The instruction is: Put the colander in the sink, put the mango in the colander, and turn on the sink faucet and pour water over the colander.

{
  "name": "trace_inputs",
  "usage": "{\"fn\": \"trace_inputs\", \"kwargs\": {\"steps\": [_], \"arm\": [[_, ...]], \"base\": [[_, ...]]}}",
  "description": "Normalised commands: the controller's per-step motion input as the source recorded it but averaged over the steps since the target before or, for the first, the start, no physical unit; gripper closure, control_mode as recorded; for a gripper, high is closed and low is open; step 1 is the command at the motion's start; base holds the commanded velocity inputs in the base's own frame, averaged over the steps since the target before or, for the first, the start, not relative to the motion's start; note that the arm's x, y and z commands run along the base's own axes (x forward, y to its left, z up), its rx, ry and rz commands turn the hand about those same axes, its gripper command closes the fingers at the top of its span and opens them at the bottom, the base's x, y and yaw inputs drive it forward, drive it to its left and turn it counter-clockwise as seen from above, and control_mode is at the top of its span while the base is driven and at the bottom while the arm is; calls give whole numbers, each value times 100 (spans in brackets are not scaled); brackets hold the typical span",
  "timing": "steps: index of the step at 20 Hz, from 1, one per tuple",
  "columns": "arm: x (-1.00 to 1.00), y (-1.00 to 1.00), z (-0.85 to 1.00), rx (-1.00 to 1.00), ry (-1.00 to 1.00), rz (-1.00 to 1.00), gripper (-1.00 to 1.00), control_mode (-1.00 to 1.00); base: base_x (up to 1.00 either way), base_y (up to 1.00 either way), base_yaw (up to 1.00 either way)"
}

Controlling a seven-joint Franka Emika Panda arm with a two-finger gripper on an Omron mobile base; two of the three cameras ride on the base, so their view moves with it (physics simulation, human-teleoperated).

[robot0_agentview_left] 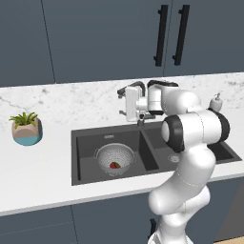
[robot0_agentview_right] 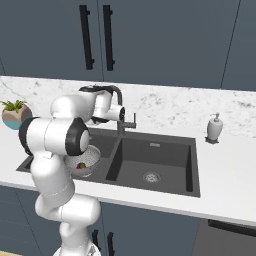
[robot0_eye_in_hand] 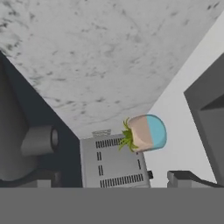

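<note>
The colander [robot0_agentview_left: 115, 160] sits in the left basin of the sink [robot0_agentview_left: 86, 162], with the mango [robot0_agentview_left: 114, 165] resting inside it. The sink faucet [robot0_agentview_right: 121, 118] stands at the back of the sink, over the divider between the basins. The gripper [robot0_agentview_left: 125, 102] is held level beside the faucet's top, its fingers spread wide and holding nothing. A potted plant [robot0_agentview_left: 26, 128] stands on the white counter [robot0_agentview_left: 33, 176] to the left; a soap dispenser [robot0_agentview_right: 215, 128] stands to the right of the sink.

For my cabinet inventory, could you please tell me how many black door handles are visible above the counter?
2: the left handle and right handle hang side by side on the upper cabinets, above the sink. Others may lie outside the frames.
</note>
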Motion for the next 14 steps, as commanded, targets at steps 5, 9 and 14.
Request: {"fn": "trace_inputs", "kwargs": {"steps": [5, 9, 14], "arm": [[25, -26, 0, 6, 6, 0, -100, -100], [18, -25, 0, 6, 3, 0, -100, -100], [-21, -29, 0, 4, 0, 0, -100, -100]], "base": [[0, 0, 0], [0, 0, 0], [0, 0, 0]]}}
